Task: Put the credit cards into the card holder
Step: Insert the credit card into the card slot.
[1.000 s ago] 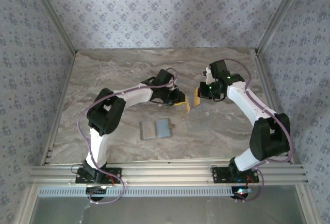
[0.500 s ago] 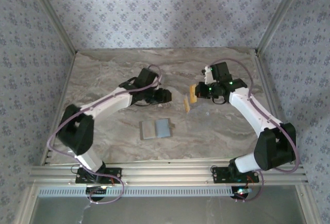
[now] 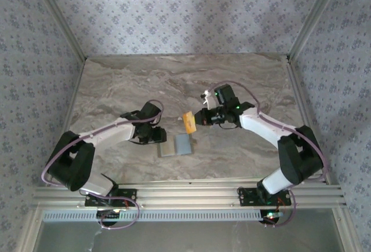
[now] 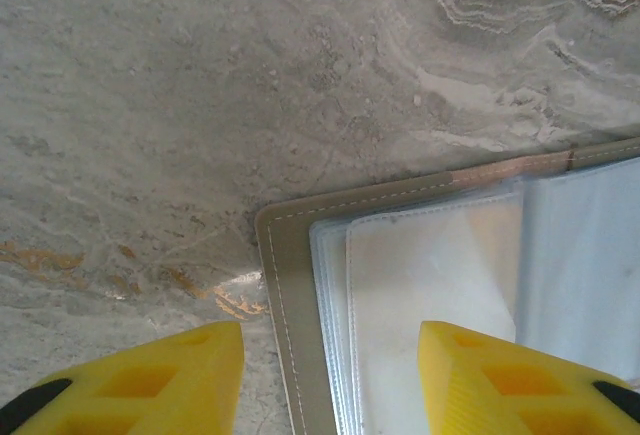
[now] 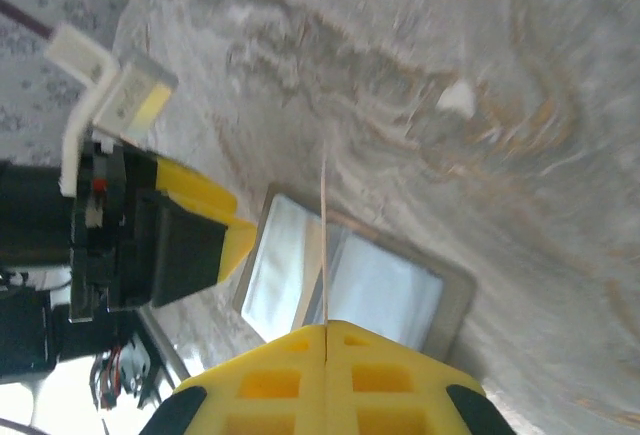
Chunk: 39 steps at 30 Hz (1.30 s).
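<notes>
The gray card holder (image 3: pixel 175 145) lies open on the marble table, its clear sleeves facing up (image 4: pixel 430 285). My left gripper (image 3: pixel 160 137) is open and low at the holder's left edge. One yellow finger (image 4: pixel 150 375) is over the table and the other over a sleeve. My right gripper (image 3: pixel 196 119) is shut on a yellow-orange credit card (image 3: pixel 188 121), held on edge just above the holder's far side. In the right wrist view the card (image 5: pixel 324 245) appears as a thin line above the holder (image 5: pixel 390 290), with the shut gripper (image 5: pixel 327 330) below it.
The marble table (image 3: pixel 116 90) is walled by patterned panels on three sides, with a metal rail (image 3: pixel 185 194) along the near edge. The left gripper's yellow and black fingers (image 5: pixel 190 240) stand close to the card in the right wrist view.
The left gripper has swung from the back centre toward me to the holder's left edge. The right gripper has carried its card left and nearer, to above the holder.
</notes>
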Tool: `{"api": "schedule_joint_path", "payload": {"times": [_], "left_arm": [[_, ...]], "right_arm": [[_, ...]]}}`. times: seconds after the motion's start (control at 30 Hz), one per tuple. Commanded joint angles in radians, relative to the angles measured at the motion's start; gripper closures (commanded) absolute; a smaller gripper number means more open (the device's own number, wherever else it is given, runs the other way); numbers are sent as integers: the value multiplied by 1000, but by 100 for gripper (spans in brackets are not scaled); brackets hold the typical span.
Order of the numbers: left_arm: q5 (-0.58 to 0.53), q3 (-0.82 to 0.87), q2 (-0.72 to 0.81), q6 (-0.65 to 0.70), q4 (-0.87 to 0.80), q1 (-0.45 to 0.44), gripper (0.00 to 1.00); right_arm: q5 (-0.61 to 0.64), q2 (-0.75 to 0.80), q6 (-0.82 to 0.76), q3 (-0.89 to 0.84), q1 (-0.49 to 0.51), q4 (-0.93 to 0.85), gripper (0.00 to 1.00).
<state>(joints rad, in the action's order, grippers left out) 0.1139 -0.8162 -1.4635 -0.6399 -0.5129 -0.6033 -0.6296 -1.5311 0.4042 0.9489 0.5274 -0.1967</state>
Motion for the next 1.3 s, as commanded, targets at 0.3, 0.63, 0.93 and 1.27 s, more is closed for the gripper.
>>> {"api": "schedule_joint_path", "payload": {"times": [0.3,0.63,0.93,1.27], "left_arm": [[-31,-3,-76,-10,26,-32,57],[-28,41,-79,-45,56,-51,62],[-28,45,-94,-54,67,-61,64],[-26,45,-107,-60,74,-66,64]], "right_arm": [[-131,-50,94,-103,49,181,100],[-210,-127,174,-168,60,308,100],[-251,-171,217,-200,61,378,100],[-252,-214,217,-206,52,366,100]]}}
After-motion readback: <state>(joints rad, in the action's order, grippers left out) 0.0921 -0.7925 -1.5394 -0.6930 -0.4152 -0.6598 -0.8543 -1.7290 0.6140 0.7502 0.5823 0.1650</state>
